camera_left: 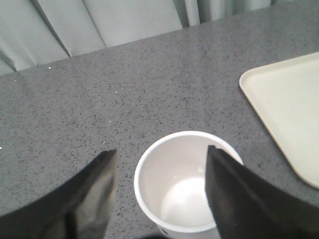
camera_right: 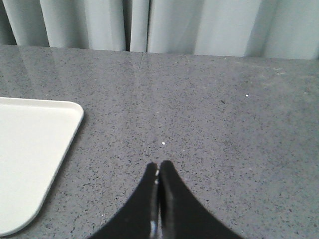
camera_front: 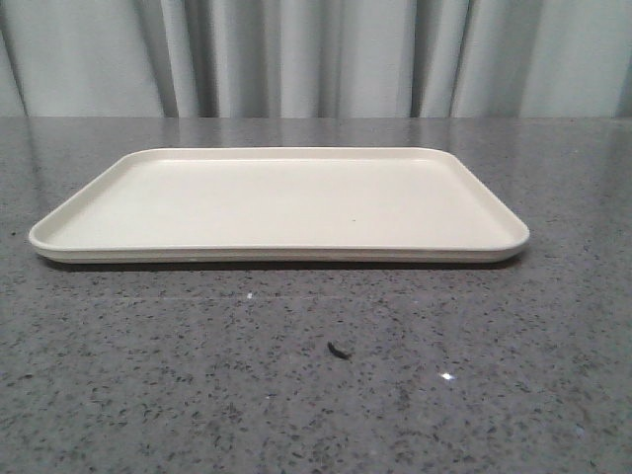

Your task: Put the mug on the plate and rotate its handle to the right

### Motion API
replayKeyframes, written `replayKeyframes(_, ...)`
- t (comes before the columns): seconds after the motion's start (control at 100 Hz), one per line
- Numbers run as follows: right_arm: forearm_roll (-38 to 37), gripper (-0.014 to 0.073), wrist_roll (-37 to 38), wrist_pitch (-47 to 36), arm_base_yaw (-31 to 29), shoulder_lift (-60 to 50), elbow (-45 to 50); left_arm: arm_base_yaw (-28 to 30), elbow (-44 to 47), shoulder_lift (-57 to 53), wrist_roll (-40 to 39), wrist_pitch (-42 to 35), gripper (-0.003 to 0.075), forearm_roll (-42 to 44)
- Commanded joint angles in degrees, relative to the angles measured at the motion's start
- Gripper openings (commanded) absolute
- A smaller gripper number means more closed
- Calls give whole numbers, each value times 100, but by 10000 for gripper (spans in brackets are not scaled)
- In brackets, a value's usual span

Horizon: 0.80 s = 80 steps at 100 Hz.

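One grey desk [camera_front: 316, 395] carries bare plate [camera_front: 281, 202], awaiting cargo. Mug [camera_left: 182, 186] stands off plate, just beside it, between spread fingers of left tool [camera_left: 162, 191], apparently poised for pickup. Right tool [camera_right: 158, 199] pinched closed, empty, idle.

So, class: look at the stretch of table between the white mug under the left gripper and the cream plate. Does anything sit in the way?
Nothing visible does. The left gripper is open astride the mug, and only bare grey table lies between it and the plate, which carries nothing.
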Motion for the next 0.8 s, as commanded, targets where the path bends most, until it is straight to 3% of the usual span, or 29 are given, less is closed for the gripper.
replayKeyframes(0.0, -15, -89, -4, -564, -18, 56, -163, -41, -447, 271, 430, 79, 479, 45)
replayKeyframes(0.37, -15, -89, -4, -1012, -18, 56, -163, -53, -1769, 1816, 3381, 2451, 475, -349)
replayKeyframes(0.6, -15, -89, -4, -1069, -18, 56, -163, -135, -2236, 2374, 3914, 3090, 475, -323)
replayKeyframes(0.79, -15, -89, -4, -1185, -18, 56, -163, -144, -2234, 2537, 4224, 3191, 475, -323)
